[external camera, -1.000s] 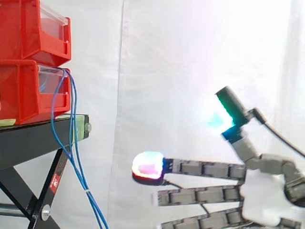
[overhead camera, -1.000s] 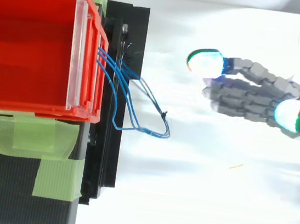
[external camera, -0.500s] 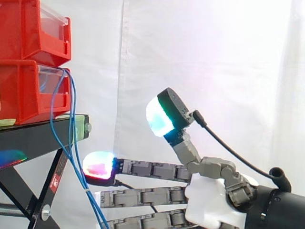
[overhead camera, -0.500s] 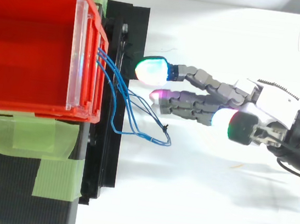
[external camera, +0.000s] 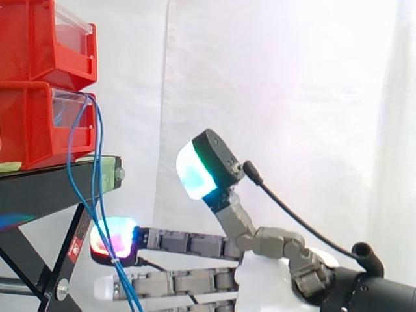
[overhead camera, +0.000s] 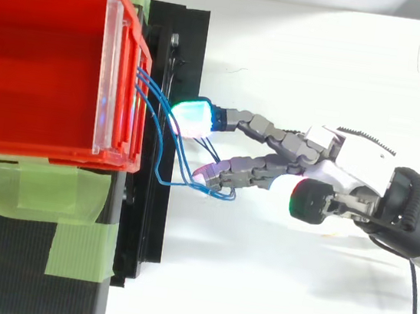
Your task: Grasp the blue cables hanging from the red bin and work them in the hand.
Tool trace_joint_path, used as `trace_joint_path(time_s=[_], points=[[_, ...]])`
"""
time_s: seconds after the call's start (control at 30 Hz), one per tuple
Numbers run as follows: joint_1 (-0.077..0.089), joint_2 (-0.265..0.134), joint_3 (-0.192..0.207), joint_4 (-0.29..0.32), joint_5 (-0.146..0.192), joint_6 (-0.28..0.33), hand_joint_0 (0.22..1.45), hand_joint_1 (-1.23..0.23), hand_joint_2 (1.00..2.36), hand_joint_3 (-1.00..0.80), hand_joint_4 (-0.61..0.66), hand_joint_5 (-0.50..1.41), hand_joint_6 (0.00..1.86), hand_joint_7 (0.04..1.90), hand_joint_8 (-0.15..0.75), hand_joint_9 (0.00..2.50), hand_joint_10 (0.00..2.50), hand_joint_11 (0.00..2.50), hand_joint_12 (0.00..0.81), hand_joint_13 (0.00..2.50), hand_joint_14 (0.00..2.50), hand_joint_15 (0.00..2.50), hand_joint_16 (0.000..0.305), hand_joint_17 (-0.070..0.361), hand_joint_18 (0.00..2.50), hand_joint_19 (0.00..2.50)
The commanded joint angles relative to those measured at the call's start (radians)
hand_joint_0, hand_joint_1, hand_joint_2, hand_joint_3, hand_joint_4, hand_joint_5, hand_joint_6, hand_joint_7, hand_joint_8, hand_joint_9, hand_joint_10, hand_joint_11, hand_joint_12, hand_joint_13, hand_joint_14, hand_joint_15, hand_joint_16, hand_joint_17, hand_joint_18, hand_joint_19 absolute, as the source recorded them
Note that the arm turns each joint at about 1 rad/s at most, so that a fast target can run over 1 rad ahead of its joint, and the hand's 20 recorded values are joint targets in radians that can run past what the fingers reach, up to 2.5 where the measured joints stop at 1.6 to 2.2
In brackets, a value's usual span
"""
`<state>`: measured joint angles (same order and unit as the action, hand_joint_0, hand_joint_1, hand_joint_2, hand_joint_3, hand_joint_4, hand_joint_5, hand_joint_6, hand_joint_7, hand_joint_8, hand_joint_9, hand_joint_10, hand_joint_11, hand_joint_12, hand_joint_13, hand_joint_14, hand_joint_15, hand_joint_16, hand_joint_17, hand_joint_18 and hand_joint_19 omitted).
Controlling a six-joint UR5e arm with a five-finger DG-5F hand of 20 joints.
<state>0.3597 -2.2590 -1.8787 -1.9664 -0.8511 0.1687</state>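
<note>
Top view: blue cables (overhead camera: 175, 183) across outstretched fingertips (overhead camera: 194, 116)

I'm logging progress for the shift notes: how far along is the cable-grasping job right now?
Done: the approach. The hand has its straight fingers in among the blue cables hanging from the red bin. In hand: lining up the grasp, with the thumb raised well apart above the fingers. Left: closing on the cables and working them, as nothing is gripped yet.
</note>
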Motion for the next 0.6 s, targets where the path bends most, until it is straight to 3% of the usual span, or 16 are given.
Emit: trace_joint_path(time_s=[0.0,0.07,0.13,0.47,0.57], points=[[0.005,-0.04,0.013,0.011,-0.002,0.011,0.64,-0.48,1.0,-1.0,0.13,-0.39,0.0,0.56,0.369,0.58,0.01,0.38,0.537,0.58,0.01,0.41,0.078,0.176,0.3,0.06],[0.005,-0.079,0.039,0.034,-0.003,0.034,0.64,-0.48,1.0,-1.0,0.13,-0.39,0.0,0.56,0.366,0.61,0.01,0.42,0.542,0.62,0.01,0.44,0.077,0.174,0.33,0.08],[0.007,-0.093,0.056,0.044,0.0,0.058,0.64,-0.48,1.0,-1.0,0.13,-0.39,0.0,0.56,0.373,0.65,0.01,0.46,0.54,0.65,0.01,0.46,0.077,0.173,0.34,0.09],[0.007,-0.093,0.055,0.017,-0.008,0.065,0.66,-0.48,1.0,-1.0,0.15,-0.36,0.0,0.57,0.389,0.93,0.02,0.9,0.564,1.03,0.02,0.87,0.074,0.166,0.55,0.25],[0.015,-0.093,0.056,0.011,-0.008,0.063,0.66,-0.48,1.0,-1.0,0.16,-0.35,0.0,0.58,0.392,0.95,0.02,0.97,0.57,1.09,0.02,0.95,0.074,0.167,0.58,0.29]])
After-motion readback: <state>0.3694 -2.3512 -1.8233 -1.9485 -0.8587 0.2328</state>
